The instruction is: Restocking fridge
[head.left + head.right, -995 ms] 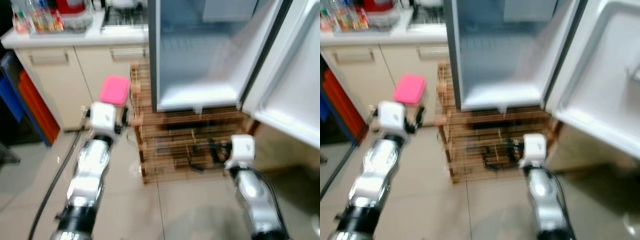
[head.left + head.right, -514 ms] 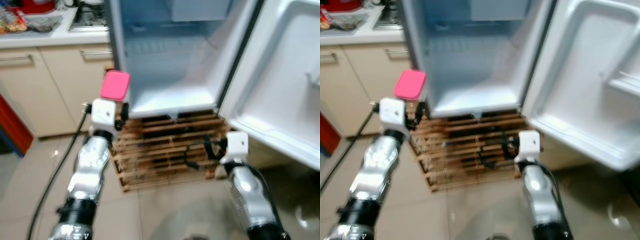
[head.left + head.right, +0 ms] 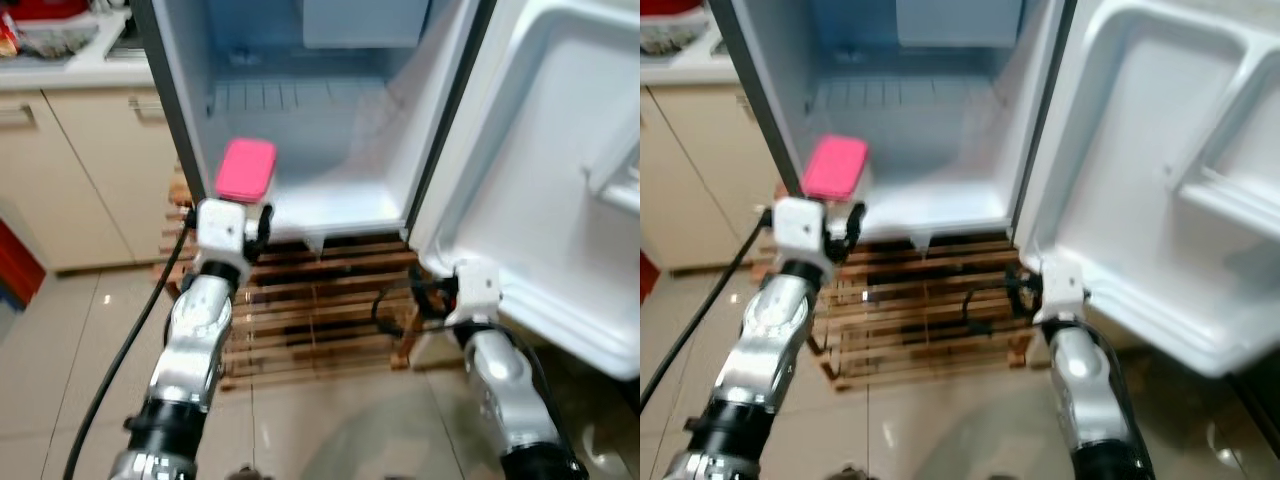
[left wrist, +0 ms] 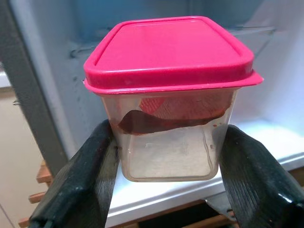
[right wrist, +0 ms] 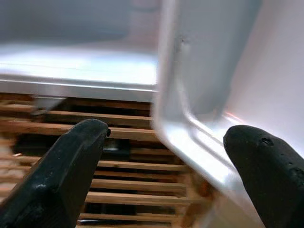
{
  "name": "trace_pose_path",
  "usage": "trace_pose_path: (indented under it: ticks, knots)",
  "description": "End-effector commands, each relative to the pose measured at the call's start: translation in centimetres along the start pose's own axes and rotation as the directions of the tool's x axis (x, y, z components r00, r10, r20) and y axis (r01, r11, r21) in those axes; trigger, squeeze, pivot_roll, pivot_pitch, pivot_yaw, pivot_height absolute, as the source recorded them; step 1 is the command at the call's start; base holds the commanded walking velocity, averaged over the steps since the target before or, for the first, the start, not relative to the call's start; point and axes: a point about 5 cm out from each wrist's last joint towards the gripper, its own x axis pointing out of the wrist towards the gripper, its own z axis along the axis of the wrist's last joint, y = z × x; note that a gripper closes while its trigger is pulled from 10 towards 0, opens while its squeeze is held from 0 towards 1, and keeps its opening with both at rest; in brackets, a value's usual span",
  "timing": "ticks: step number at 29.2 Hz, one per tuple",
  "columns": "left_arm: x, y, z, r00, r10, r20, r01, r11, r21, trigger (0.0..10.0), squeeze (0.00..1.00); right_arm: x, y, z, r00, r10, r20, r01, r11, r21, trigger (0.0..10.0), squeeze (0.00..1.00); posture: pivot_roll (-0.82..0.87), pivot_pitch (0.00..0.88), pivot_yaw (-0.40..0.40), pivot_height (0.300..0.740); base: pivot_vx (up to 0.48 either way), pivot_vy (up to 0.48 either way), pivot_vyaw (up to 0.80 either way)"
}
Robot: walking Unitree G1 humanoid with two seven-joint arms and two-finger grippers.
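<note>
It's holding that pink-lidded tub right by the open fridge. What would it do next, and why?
Probably reach the left gripper forward and set the pink-lidded container on the fridge floor: the fridge door stands open, and the tub hangs at the front edge, not yet inside.

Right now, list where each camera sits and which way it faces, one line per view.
Left eye view: on the head, looking forward and down at the open fridge, wooden pallet and both silver arms.
Right eye view: the other eye of that stereo camera, same scene, more of the fridge door.
Left wrist view: looks along the left gripper clamping the pink-lidded container.
Right wrist view: looks along the open right gripper at the door's lower edge.
Shared: both wrist views show the fridge floor.
</note>
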Motion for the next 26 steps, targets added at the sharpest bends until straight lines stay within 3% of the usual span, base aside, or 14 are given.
trace_pose_path:
  ticks: [1, 7, 13, 21, 26]
  knots:
    - [0.6, 0.3, 0.8, 0.999, 0.004, 0.034, -0.005, 1.0, 0.007, 10.0, 0.0, -0.1, 0.6, 0.7, 0.998, 0.047, 0.039, -0.048, 0.999, 0.01, 10.0, 0.0, -0.03, 0.0, -0.017, 0.74, 0.0, 0.0, 0.0]
    - [2.9, -0.3, 2.7, 0.997, -0.005, 0.081, 0.006, 1.0, -0.013, 10.0, 0.0, -1.2, 0.5, 0.1, 1.0, 0.018, 0.006, -0.018, 0.997, 0.079, 10.0, 0.0, -0.04, 0.0, -0.023, 0.74, 0.3, 0.0, 0.0]
    - [4.4, -0.7, 4.4, 0.992, -0.001, 0.123, 0.008, 0.999, -0.052, 10.0, 0.0, -0.7, 1.2, 0.9, 0.999, 0.033, 0.041, -0.036, 0.998, 0.059, 10.0, 0.0, -0.07, 0.0, -0.012, 0.74, 0.48, 0.0, 0.0]
    - [5.7, 0.1, 5.6, 0.987, 0.074, 0.145, -0.066, 0.996, -0.059, 10.0, 0.0, -0.4, 1.0, 1.4, 0.998, 0.04, 0.04, -0.043, 0.997, 0.062, 10.0, 0.0, -0.07, 0.0, -0.016, 0.74, 0.48, 0.0, 0.0]
    - [5.7, 0.8, 6.1, 0.98, 0.117, 0.163, -0.107, 0.992, -0.071, 10.0, 0.0, -0.4, 1.3, 1.4, 0.997, 0.062, 0.035, -0.064, 0.996, 0.06, 10.0, 0.0, -0.07, 0.0, -0.017, 0.74, 0.48, 0.0, 0.0]
